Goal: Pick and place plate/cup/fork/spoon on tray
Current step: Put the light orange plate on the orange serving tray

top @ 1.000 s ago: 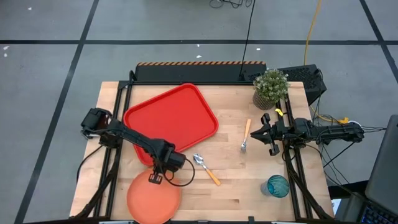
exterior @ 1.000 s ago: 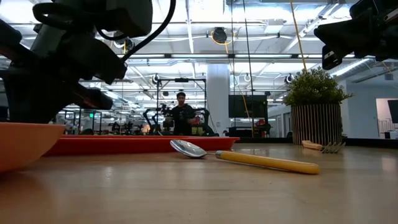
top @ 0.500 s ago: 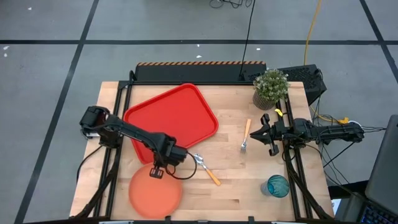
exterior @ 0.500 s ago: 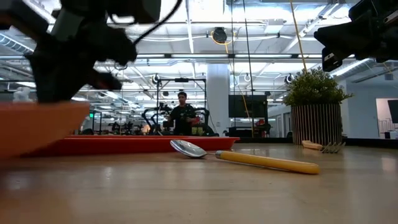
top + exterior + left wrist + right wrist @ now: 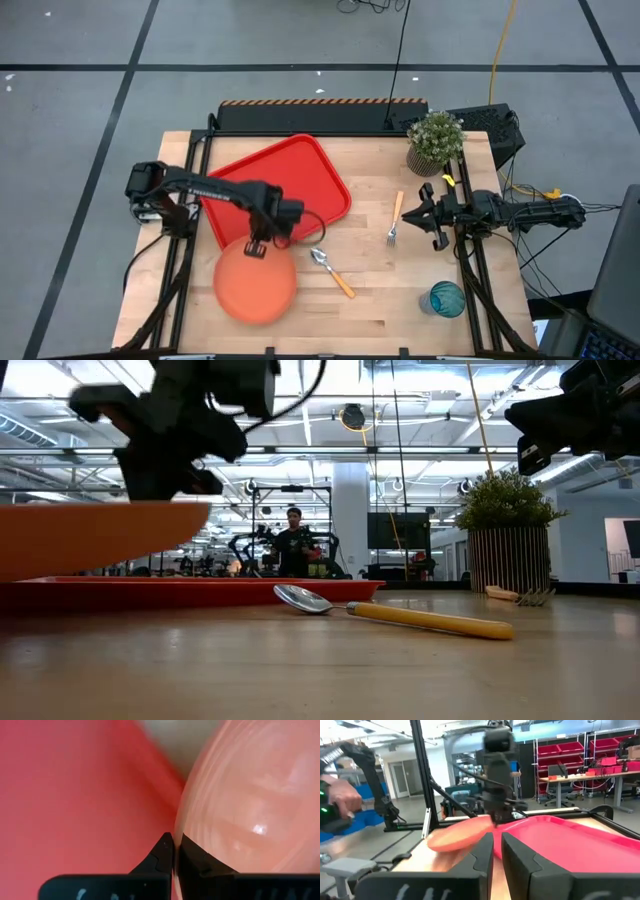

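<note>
My left gripper [image 5: 255, 246] is shut on the round orange plate [image 5: 256, 284], held in the air at the near edge of the red tray [image 5: 275, 185]. In the low view the plate [image 5: 90, 535] hangs about level above the tray's rim [image 5: 200, 592]. The spoon [image 5: 331, 270] lies flat on the table right of the plate. The fork [image 5: 394, 220] lies flat mid-right, and the teal cup [image 5: 446, 298] stands near right. My right gripper [image 5: 424, 215] hovers beside the fork, shut and empty. My left gripper pinches the plate's far rim [image 5: 179, 832] between its two fingers, one finger [image 5: 162, 855] on the outer side and one [image 5: 192, 857] over the plate's inner face. The fingers come from above, pointing down. The plate is lifted clear and juts toward the table's near edge.
A potted plant [image 5: 434, 140] stands at the far right corner. Bare wood lies between the spoon and the cup. A person stands in the room behind the table [image 5: 293, 545], and a person's hand [image 5: 340, 795] shows off the table's near side.
My left gripper has risen and gone toward the table's far edge, up to the tray, keeping hold of the plate. The plate has come up off the table, levelled out, and now hangs clear above the tray's near rim.
</note>
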Controlling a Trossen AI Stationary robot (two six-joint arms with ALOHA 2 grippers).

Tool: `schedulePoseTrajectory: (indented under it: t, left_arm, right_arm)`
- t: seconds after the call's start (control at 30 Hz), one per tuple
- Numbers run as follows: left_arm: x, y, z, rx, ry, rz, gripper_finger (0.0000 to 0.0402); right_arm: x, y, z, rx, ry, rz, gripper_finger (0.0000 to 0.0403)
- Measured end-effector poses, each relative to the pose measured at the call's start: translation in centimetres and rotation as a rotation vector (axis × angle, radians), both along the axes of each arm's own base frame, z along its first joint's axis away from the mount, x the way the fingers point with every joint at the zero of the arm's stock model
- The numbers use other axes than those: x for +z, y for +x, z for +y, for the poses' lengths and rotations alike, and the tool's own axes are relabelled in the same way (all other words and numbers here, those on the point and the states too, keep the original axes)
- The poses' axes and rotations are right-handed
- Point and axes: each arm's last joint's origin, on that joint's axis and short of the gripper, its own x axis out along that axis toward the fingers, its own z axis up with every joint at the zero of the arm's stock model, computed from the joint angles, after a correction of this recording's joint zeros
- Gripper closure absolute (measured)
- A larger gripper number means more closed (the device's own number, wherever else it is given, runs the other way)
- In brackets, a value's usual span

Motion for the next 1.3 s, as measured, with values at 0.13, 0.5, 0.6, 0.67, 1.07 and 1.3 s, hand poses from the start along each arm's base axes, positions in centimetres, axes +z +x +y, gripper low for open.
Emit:
schedulePoseTrajectory:
  t: [0.13,0.5,0.6,0.67,1.07,1.3]
  left_arm:
    - [0.6,-0.4,3.2,0.059,-0.002,0.036,0.0397]
    - [5.6,-0.3,12.3,0.184,0.191,-0.123,0.0397]
    - [5.9,-1.3,14.9,0.240,0.216,-0.123,0.0397]
    - [5.7,-2.0,16.3,0.278,0.218,-0.109,0.0397]
    - [0.5,-2.3,22.4,0.353,0.162,-0.028,0.0397]
    - [-3.1,-2.8,24.9,0.377,0.108,0.050,0.0397]
  right_arm:
    - [0.0,0.0,0.0,0.001,0.007,0.000,0.0371]
    - [0.0,0.0,0.0,0.003,-0.001,-0.002,0.0371]
    - [0.0,0.0,0.0,0.003,-0.008,-0.003,0.0371]
    - [0.0,0.0,0.0,0.002,-0.017,-0.004,0.0371]
    - [0.0,0.0,0.0,-0.001,-0.031,-0.005,0.0371]
    - [0.0,0.0,0.0,0.000,-0.030,-0.005,0.0371]
